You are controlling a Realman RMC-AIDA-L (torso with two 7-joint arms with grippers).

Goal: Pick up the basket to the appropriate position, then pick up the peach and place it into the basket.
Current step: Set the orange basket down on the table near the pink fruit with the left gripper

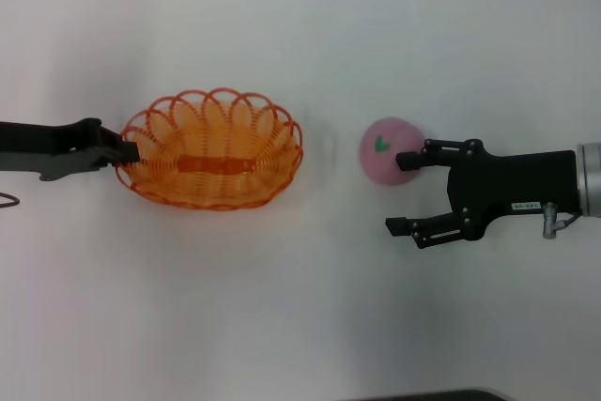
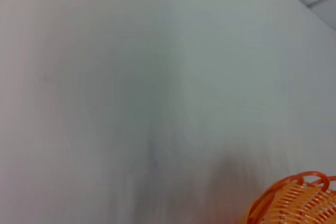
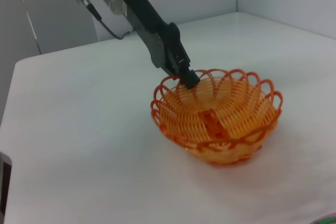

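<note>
Left gripper (image 1: pixel 130 151) is clamped on the orange wire basket's (image 1: pixel 214 149) rim, basket sitting left of the white table's (image 1: pixel 300 326) centre. Right gripper (image 1: pixel 404 192) is wide open beside the pink peach (image 1: pixel 387 149), toward the right edge. Basket move looks underway; next, centre on the peach and close.

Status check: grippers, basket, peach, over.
Left gripper shut on basket rim. Right gripper open beside peach, one finger touching. Peach still on table. Path clear.
</note>
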